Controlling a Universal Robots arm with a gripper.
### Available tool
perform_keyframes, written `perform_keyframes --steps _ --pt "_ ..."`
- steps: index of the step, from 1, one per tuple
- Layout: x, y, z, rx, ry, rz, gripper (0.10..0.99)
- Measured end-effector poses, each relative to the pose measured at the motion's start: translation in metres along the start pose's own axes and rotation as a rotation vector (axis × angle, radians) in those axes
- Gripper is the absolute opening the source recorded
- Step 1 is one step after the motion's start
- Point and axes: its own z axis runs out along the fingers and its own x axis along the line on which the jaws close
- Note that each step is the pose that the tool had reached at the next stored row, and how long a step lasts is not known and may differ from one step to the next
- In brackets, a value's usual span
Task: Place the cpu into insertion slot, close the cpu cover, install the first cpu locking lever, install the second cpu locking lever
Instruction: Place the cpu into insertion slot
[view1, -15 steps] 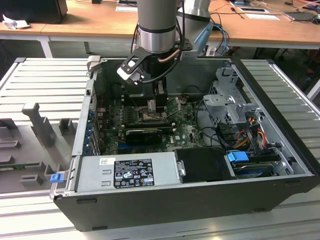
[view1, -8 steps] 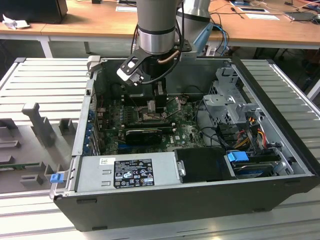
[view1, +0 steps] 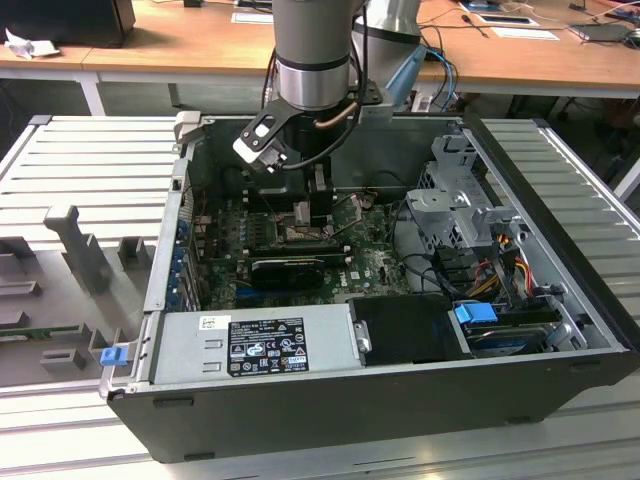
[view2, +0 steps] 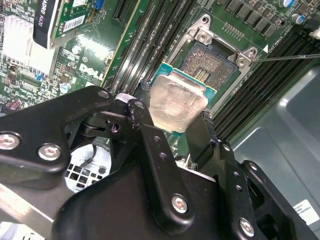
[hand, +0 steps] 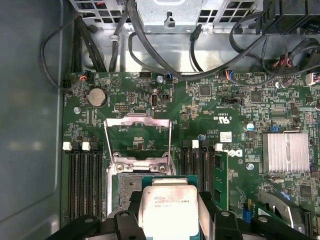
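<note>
Right, I have the gripper (view2: 175, 104), fingers (view2: 202, 132) pinching the cpu (hand: 165, 206) by opposite edges, hovering over the open insertion slot (view2: 207, 65), cpu cover (hand: 139, 118) raised. In the exterior view that's twelve o'clock from the graphics card (view1: 290, 268).

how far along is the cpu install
Done: nothing finished yet. In hand: the gripper is shut on the cpu, held by the slot, which is empty, its pin field bare. Left: the cpu is not seated, the cover stands open, and the locking steps come after that.
</note>
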Motion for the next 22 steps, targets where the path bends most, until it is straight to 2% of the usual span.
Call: perform_keyframes --steps 10,13,16,22 --pt "0.0004 -0.0004 0.0011 0.0 0.0003 0.0 0.529" --pt "0.004 -0.0006 0.0027 0.0 0.0001 0.0 0.529" --pt "0.0114 -0.0029 0.0114 0.0 0.0004 -0.001 0.529" --pt "0.0168 -0.0089 0.025 0.0 0.0004 -0.004 0.529"
